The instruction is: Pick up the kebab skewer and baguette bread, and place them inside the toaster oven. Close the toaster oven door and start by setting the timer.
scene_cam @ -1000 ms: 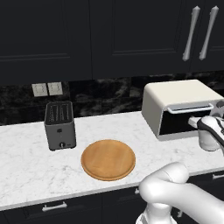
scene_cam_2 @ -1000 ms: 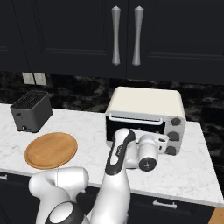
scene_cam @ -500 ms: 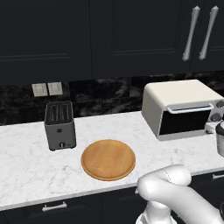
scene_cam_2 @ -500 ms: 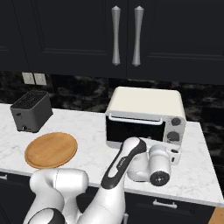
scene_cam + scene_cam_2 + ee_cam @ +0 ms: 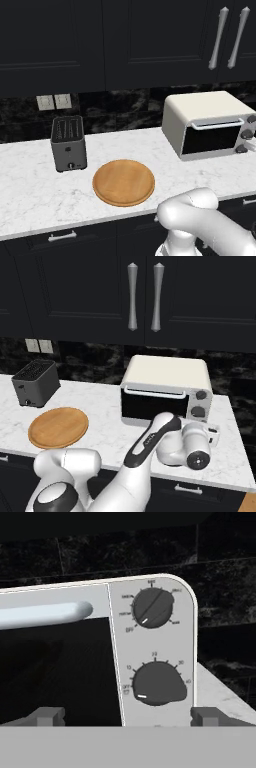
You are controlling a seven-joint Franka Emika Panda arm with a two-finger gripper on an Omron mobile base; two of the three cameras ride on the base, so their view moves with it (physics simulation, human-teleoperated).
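The cream-white toaster oven (image 5: pixel 205 120) (image 5: pixel 165 388) stands on the counter with its dark glass door (image 5: pixel 152 403) (image 5: pixel 210 140) shut. My gripper (image 5: pixel 214 433) (image 5: pixel 127 717) hovers low in front of the oven's right end, facing its knob panel. It is open, with its fingertips (image 5: pixel 47 716) set wide apart and nothing between them. The hand view has the upper knob (image 5: pixel 152 608), the middle knob (image 5: pixel 157 683) and the end of the silver door handle (image 5: pixel 45 614). The kebab skewer and baguette bread are out of view.
A round wooden plate (image 5: pixel 123 182) (image 5: pixel 58 427) lies bare near the counter's front edge. A dark grey slot toaster (image 5: pixel 69 142) (image 5: pixel 35 383) stands to its left. Dark cabinets with silver handles (image 5: pixel 145 296) hang above the oven.
My hand has dropped from in front of the oven door and swung right, so it now faces the knob panel. Its jaws have stayed wide.
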